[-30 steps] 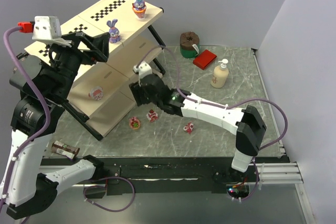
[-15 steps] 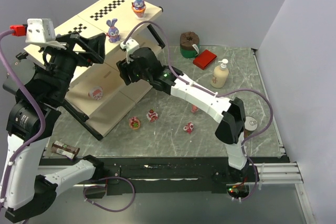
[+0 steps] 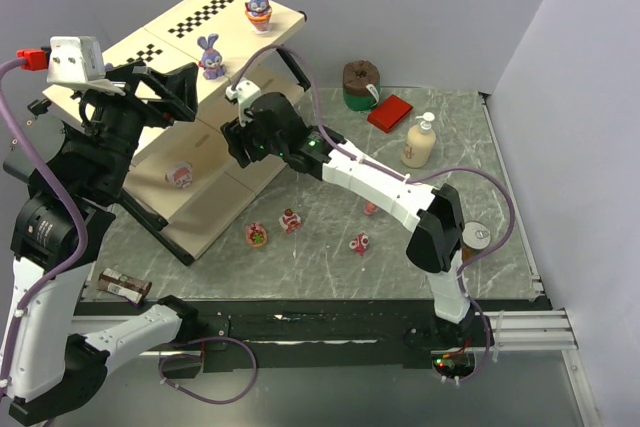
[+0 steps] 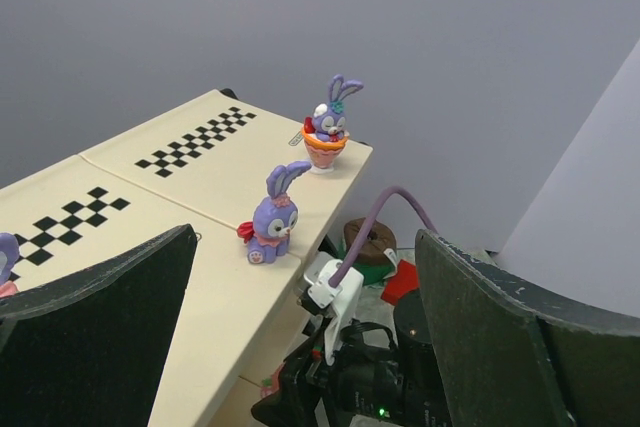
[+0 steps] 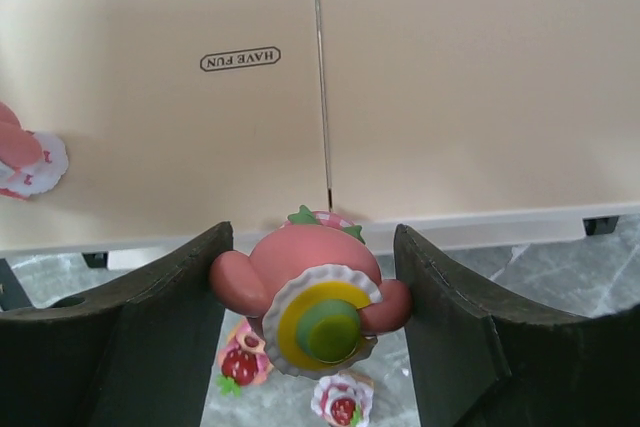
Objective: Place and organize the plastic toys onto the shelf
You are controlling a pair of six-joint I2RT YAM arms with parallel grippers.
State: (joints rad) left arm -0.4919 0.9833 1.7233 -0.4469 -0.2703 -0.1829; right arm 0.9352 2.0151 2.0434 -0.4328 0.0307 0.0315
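My right gripper (image 5: 312, 239) is shut on a pink round toy (image 5: 310, 299) with a white frilled, yellow and green base. It holds the toy in front of the shelf's (image 3: 230, 162) middle board (image 5: 450, 77), where another pink toy (image 3: 180, 176) sits. Three purple bunnies (image 3: 258, 2) (image 3: 209, 55) stand on the checkered top board. On the table lie several small pink and red toys (image 3: 257, 235) (image 3: 291, 220) (image 3: 360, 243). My left gripper (image 4: 305, 239) hangs open and empty above the top board, to the left of two of the bunnies (image 4: 328, 132) (image 4: 272, 227).
A cream pump bottle (image 3: 419, 142), a red box (image 3: 389, 112) and a brown-and-green tub (image 3: 360, 82) stand at the back right. A tin can (image 3: 477, 239) sits by the right arm's elbow. A small dark bottle (image 3: 125, 284) lies at the near left.
The right arm has risen a little in front of the shelf's middle board with the pink toy. The left arm shifted slightly early on, then held still.
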